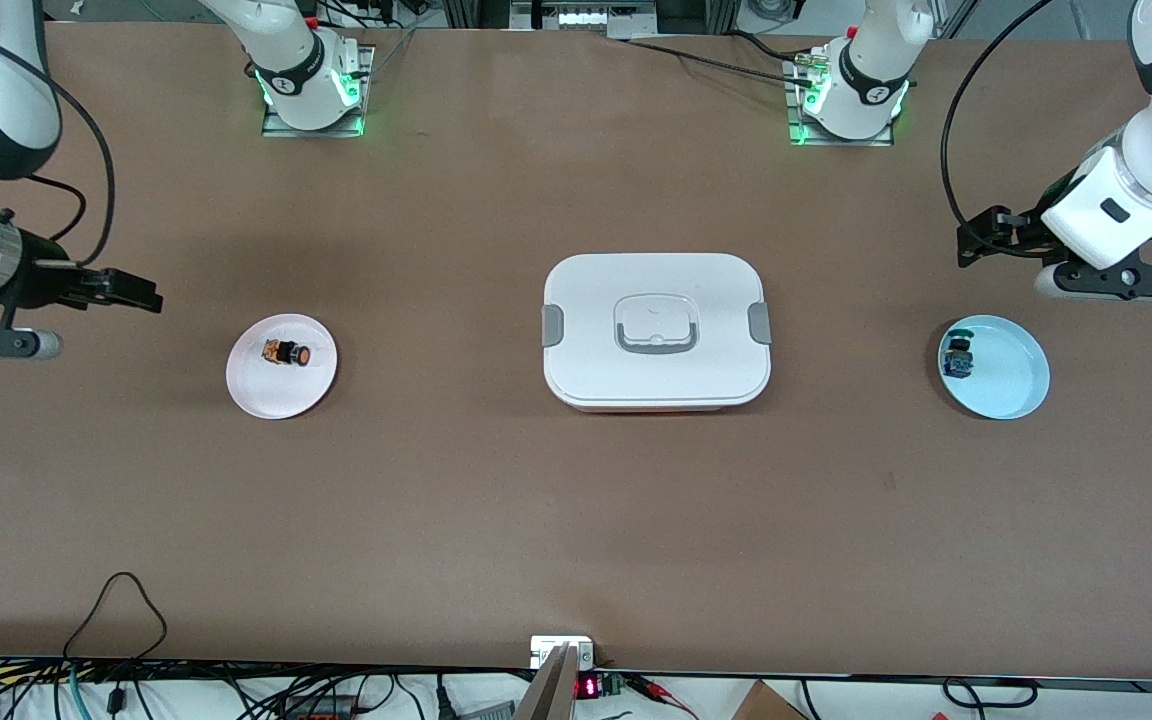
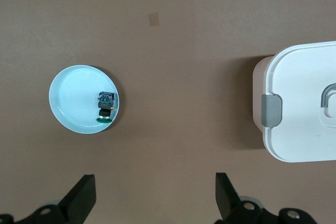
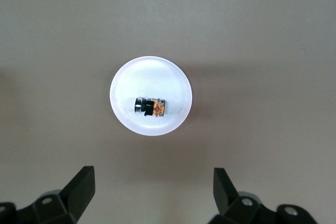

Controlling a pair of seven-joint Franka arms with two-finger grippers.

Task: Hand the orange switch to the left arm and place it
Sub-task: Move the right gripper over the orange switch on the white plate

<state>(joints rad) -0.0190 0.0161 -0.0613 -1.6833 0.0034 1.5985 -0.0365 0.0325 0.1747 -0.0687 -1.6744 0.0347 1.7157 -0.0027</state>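
Note:
The orange switch (image 1: 286,354) lies on its side on a small white plate (image 1: 266,388) toward the right arm's end of the table. In the right wrist view the switch (image 3: 150,107) lies on that plate (image 3: 152,74). My right gripper (image 1: 131,292) is open and empty over the bare table beside that plate; it also shows in its wrist view (image 3: 155,195). The white box (image 1: 656,375) with grey clips sits mid-table, and part of it shows in the left wrist view (image 2: 299,108). My left gripper (image 1: 976,242) is open and empty over the table by a light blue plate, and also shows in its wrist view (image 2: 156,198).
The light blue plate (image 1: 1011,375) at the left arm's end holds a small blue-and-black switch (image 1: 958,356); the plate (image 2: 71,98) and switch (image 2: 106,107) also show in the left wrist view. Cables and a small display (image 1: 586,688) line the table edge nearest the front camera.

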